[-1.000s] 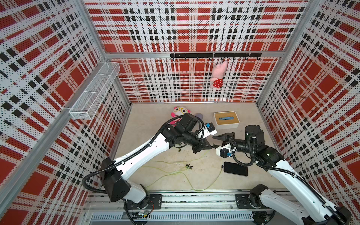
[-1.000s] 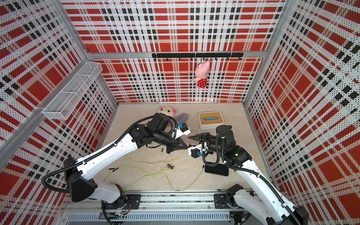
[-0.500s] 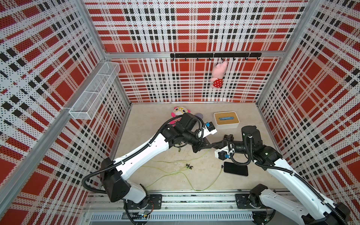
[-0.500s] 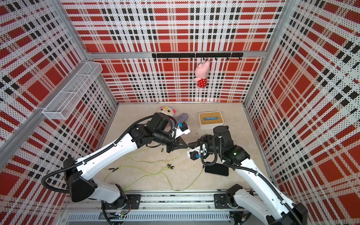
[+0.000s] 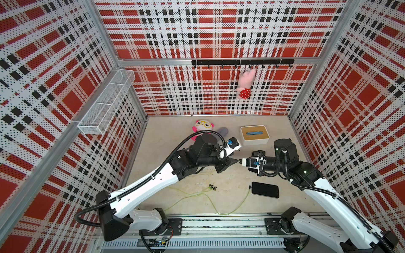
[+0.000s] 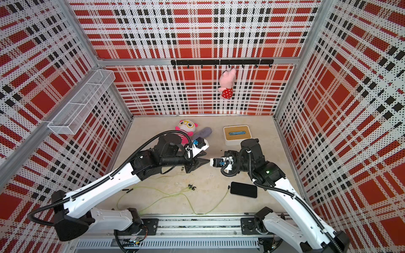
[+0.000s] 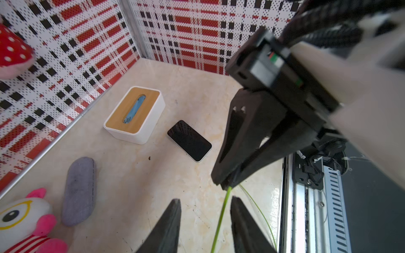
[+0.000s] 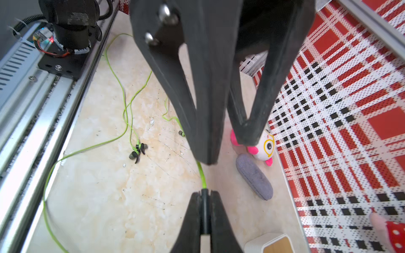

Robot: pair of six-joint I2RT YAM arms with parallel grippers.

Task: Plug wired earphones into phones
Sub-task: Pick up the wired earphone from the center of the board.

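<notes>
Handover, folks: a second ago the right hand (image 5: 241,161) hung spread and apart, and now it sits nose to nose with the left hand (image 5: 230,165), whose grip has let go. That passes the lead to the arm nearer the phones (image 5: 265,189), so by my reckoning the carry and the insertion come next. In both top views one phone lies flat, black and glossy on the pale marbled surface (image 5: 230,181) near the front rail, with a second cable (image 5: 240,203), thin and yellow-green, ending right at its short edge (seated or merely touching, too small to call). Two phones show. Over to the left wrist view: the left hand's two dark tapered fingers (image 7: 173,221) stand apart, and the limp green cable (image 7: 221,214) runs between them untouched, up into the pinched tips of the right hand. The other phone is a thin slab with a pale rim, lying beside the white tissue box (image 7: 134,114) with its wooden lid. Now the right wrist view: the right hand's matte fingers are clamped on the slim black plug (image 8: 205,210), a stiff little cylinder. Small rubbery black earbuds (image 8: 137,151) lie loose on the surface further off.
</notes>
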